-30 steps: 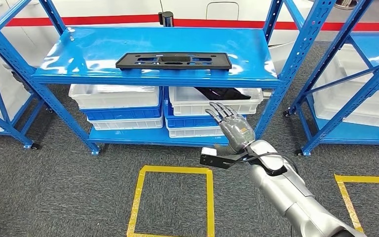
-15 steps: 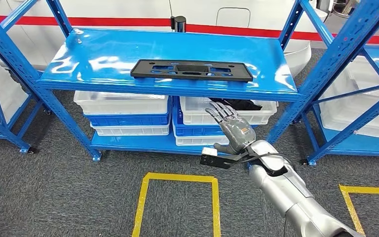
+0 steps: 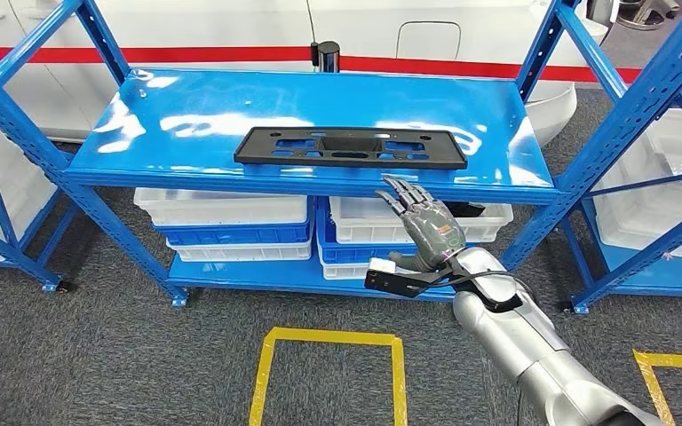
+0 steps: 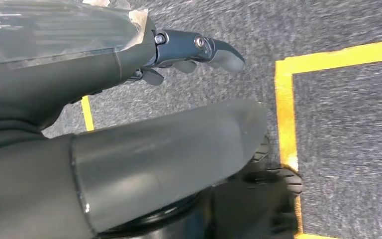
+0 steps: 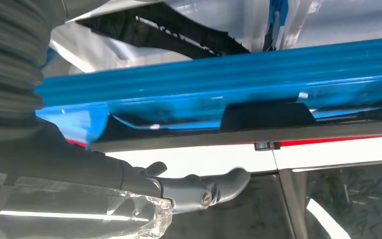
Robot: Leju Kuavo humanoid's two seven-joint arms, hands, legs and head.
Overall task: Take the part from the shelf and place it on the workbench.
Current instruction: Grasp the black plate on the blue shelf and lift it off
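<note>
The right hand (image 3: 428, 229) is reaching forward with its fingers spread apart and its palm empty, holding nothing. It is hovering just below and in front of the front lip of the blue shelf (image 3: 186, 106), at about the five o'clock corner of the shelf's top board in the head view.

The part (image 3: 351, 147), a long, flat black plastic frame with cut-out slots, is lying on that top board near the front edge. From the right hand it is sitting at roughly eleven o'clock, a little higher and farther forward, near but not touching. Its long axis is running from nine o'clock to three o'clock, parallel to the shelf's front edge, and its right end is the end closest to the fingertips.

The left hand (image 4: 199, 50) is hanging low over grey carpet and yellow floor tape (image 4: 284, 114), apparently holding nothing; whether its fingers are spread or curled cannot be told. The right hand looks much the nearer of the two to the part.

White bins (image 3: 231, 209) are stacked on the lower level beneath.
</note>
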